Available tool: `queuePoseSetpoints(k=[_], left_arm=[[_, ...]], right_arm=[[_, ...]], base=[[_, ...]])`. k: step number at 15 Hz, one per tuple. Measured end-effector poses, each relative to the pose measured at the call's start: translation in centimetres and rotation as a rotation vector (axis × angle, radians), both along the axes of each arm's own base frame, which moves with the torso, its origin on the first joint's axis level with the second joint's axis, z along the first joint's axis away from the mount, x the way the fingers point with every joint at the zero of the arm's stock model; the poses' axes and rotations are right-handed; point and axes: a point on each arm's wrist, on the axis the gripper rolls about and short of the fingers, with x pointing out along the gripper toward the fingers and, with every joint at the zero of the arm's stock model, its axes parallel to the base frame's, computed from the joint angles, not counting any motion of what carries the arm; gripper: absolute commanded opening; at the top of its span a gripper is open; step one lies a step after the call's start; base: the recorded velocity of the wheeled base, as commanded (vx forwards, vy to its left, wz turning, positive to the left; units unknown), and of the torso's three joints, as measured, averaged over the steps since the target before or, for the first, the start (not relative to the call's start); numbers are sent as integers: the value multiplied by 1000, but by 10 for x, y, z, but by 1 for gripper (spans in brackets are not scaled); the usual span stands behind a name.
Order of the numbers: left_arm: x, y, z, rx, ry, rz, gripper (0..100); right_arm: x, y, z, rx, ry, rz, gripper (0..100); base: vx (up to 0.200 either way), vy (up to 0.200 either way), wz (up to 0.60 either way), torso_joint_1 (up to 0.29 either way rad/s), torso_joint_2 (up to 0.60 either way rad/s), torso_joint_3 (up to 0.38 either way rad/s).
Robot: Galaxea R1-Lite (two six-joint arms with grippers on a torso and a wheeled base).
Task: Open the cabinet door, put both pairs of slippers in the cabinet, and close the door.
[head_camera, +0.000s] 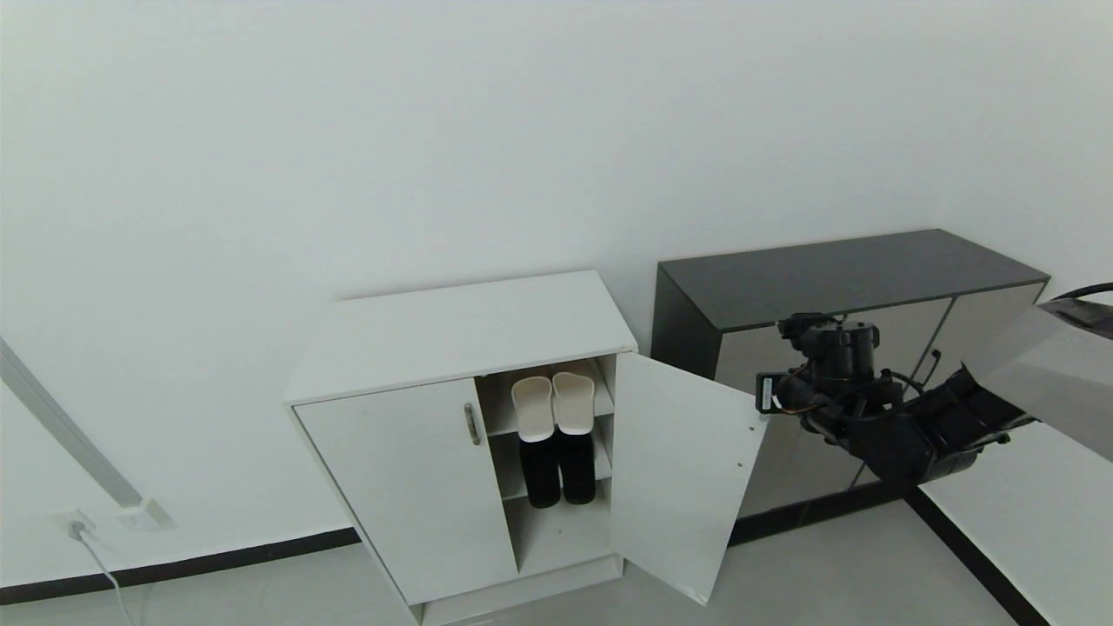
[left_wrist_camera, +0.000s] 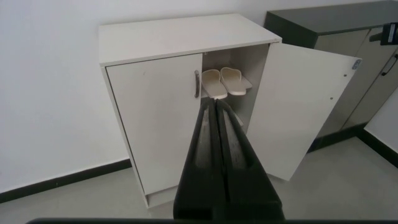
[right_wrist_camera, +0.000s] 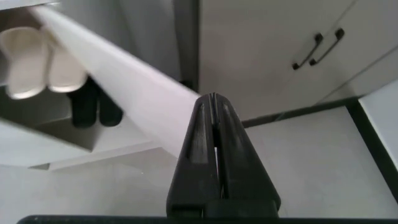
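Closed left door point(head_camera: 417, 487) hides the cabinet's point(head_camera: 461, 335) left half. Cabinet's lower left corner is cut off by the head view's bottom edge. Upper ends of the black slippers point(head_camera: 556, 474) are hidden behind the white slippers point(head_camera: 554, 404). Left wrist view: left gripper point(left_wrist_camera: 216, 104), fingers pressed together, covers the black pair and the cabinet's lower inside. Right wrist view: white pair cut by the left edge. Front of the dark cabinet point(head_camera: 835, 269) is partly behind the right arm point(head_camera: 878, 417). Socket point(head_camera: 74, 524) cable point(head_camera: 104, 574) runs off the bottom edge.

Your right arm point(head_camera: 904, 426) is chunky and black, cables looping at the wrist, white label there; left gripper point(left_wrist_camera: 216, 106) and right gripper point(right_wrist_camera: 213, 99) taper matte black.
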Motion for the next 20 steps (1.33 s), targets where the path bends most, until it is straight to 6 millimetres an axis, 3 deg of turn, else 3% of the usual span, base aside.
queuePoseSetpoints(k=[8, 20], left_arm=[[0, 0, 0, 0, -1, 1, 0], [0, 0, 0, 0, 0, 0, 0]], right_arm=[[25, -5, -36, 1, 44, -34, 0], [50, -11, -55, 58, 29, -82, 0]], base=[[0, 0, 0, 0, 0, 0], [0, 0, 0, 0, 0, 0]])
